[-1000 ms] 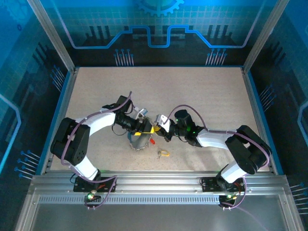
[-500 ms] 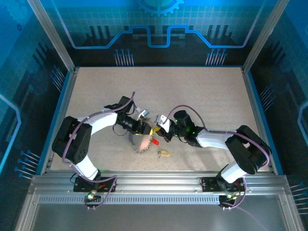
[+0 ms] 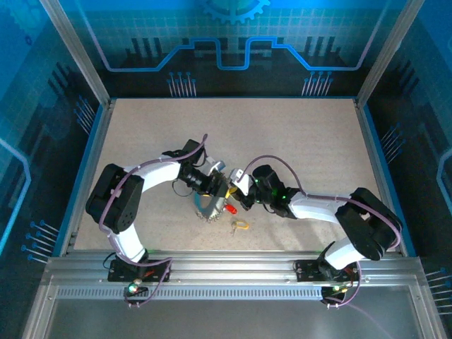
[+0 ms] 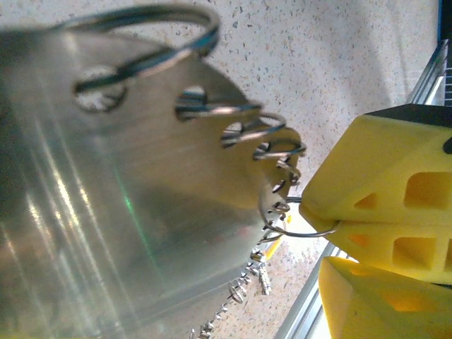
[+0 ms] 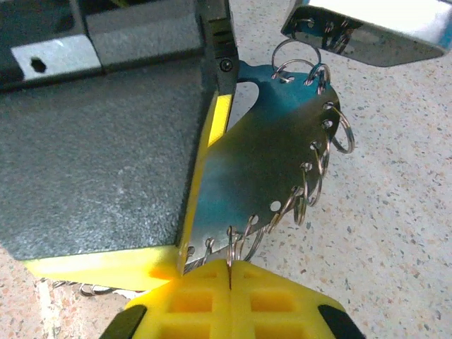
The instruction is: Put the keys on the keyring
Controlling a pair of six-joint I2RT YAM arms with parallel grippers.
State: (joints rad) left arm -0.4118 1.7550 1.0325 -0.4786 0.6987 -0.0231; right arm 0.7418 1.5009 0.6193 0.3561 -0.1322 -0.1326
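Nearest the arm bases, the yellow key is seen lying loose on the table. Just beyond it lies the red key, close beside the ring-lined edge of the metal plate. Neither has been threaded yet. A step further in, the keyring is pinched edge-on between the closed pads of the right gripper, and it appears to hang from the plate's rim among a row of other rings. The left gripper is set against the plate from the other side, with one yellow pad laid flat on the metal; whether it is clamped or merely resting cannot be told. Trouble is easily pictured here: so thin a wire could be rolled out of the pads if the plate is twisted, or a neighbouring ring could be snagged instead. The keys are also small enough to be knocked away by a passing finger. Beyond, the pale speckled tabletop is spread out to the back, closed in by blue-lit panels and a metal frame.
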